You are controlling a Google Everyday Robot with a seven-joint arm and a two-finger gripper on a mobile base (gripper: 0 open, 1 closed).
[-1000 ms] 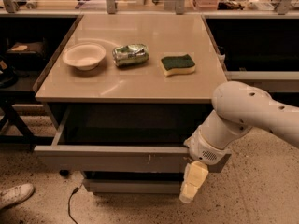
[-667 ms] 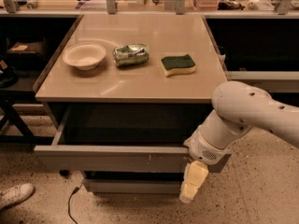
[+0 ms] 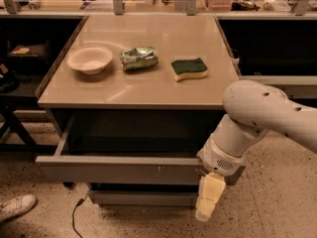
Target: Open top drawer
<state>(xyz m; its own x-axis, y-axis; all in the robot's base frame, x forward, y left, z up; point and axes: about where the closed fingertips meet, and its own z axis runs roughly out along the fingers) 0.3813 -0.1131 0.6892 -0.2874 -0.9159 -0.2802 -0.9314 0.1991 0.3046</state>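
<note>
one view | high front, looking down at table (image 3: pixel 163 89) | near | gripper (image 3: pixel 207 205) lower right

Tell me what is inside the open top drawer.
No item shows inside the top drawer, only a dark interior. Its back lies in shadow under the tabletop, and the arm covers its right corner. The gripper hangs below the front's right end.

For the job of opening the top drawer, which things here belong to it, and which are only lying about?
Belong to the job:
top drawer, pulled out
gripper, at the right end of the drawer's front

Only lying about:
bowl, crumpled green-silver item and sponge, on the tabletop
white shoe, on the floor
</note>
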